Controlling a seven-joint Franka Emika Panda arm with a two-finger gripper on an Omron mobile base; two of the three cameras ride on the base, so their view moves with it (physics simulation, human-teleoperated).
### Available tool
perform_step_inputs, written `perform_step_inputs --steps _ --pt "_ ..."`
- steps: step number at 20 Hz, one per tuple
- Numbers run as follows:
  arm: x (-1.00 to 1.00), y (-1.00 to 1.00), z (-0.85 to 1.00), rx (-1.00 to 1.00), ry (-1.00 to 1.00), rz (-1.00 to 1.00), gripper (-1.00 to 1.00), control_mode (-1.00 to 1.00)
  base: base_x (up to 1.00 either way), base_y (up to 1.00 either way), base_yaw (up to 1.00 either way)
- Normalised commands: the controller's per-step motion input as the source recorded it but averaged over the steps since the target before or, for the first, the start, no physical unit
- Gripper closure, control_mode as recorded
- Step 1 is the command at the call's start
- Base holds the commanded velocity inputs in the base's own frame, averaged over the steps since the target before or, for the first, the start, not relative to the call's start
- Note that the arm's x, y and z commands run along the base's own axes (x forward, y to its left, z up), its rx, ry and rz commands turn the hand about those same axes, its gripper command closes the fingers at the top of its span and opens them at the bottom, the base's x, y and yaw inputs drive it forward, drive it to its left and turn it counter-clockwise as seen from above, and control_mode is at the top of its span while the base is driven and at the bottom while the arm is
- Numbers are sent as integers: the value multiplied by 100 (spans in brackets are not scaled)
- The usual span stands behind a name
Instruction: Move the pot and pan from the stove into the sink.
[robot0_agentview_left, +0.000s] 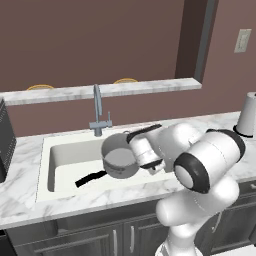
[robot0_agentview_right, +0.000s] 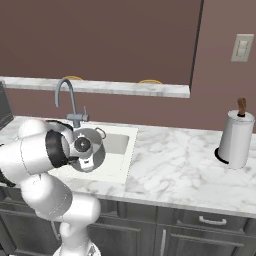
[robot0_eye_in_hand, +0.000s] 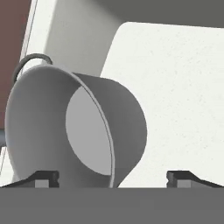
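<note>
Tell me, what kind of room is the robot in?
A kitchen, most likely. There is a sink sunk in a marble counter, a tall curved faucet, and a metal pot over the basin.

One deep grey brushed-metal pot (robot0_agentview_left: 119, 159), straight-sided. One long black handle (robot0_agentview_left: 90, 178), low in the basin; its pan hidden, so not counted as seen. One wide rectangular off-white sink (robot0_agentview_left: 62, 152) in one white marble counter (robot0_agentview_right: 175, 165). One tall curved chrome faucet (robot0_agentview_right: 66, 95). One white cylindrical paper towel roll (robot0_agentview_right: 235, 137) on a dark round base with a brown top. One pale wall switch plate (robot0_agentview_right: 243, 47). One raised marble ledge (robot0_agentview_left: 100, 90), with two rounded tan shapes (robot0_agentview_left: 125, 80) behind it. Four silver cabinet handles (robot0_agentview_right: 208, 220) countable across the dark fronts.
</note>
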Motion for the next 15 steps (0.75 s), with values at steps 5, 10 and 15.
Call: perform_step_inputs --steps 5,10,15 --pt "-7 0 100 7 9 0 -100 -100 0 0 0" --pt "-3 0 100 5 16 2 -100 -100 0 0 0" --pt "-7 0 100 2 15 3 -100 -100 0 0 0"
